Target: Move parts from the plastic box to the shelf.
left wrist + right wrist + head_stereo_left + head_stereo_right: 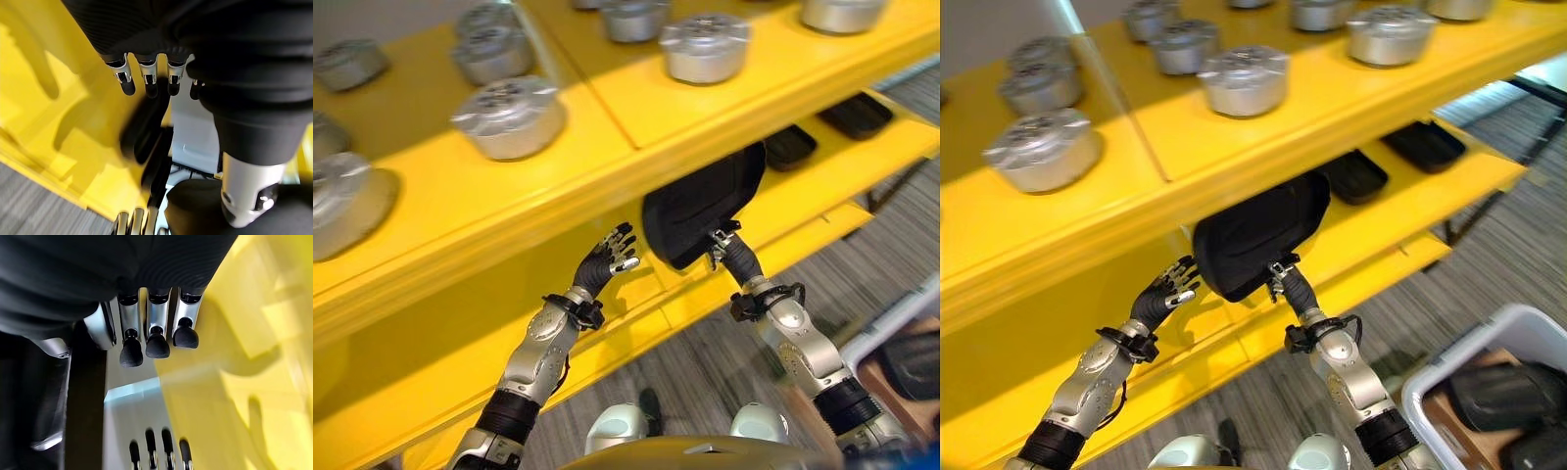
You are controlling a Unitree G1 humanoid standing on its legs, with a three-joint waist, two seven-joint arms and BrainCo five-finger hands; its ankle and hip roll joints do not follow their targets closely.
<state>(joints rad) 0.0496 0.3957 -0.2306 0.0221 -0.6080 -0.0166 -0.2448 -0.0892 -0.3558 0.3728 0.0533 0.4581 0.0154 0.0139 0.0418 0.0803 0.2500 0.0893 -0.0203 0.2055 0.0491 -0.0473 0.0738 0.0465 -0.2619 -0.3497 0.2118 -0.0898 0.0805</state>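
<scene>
While the black part (1258,235) sits pinched at its lower edge by your right hand (1283,276), note it's tilted up on edge in front of the yellow shelf (1234,137), at the mouth of the lower tier, not yet laid down. Long axis runs roughly 8 to 2 o'clock in the right eye view. The part lies at 12 o'clock from the right hand, which is touching it. I'd judge the coming move as push forward and lay flat into the lower tier, where two other black parts (1356,176) already rest further along toward 2 o'clock.

Right hand: fingers and thumb closed narrow on the part's rim. The right wrist view shows its fingers (157,340) curled with the dark part alongside.

Left hand (610,257): fingers relaxed and spread, holding nothing, just beside the part's 8 o'clock end, apart from it as far as I can tell. It's the free one if you need support.

Silver round parts (1244,80) line the top tier. Plastic box (1430,387) is at 5 o'clock, still with dark parts inside.

Risk, my read: single-edge pinch, so the part could pivot as you lower it.
</scene>
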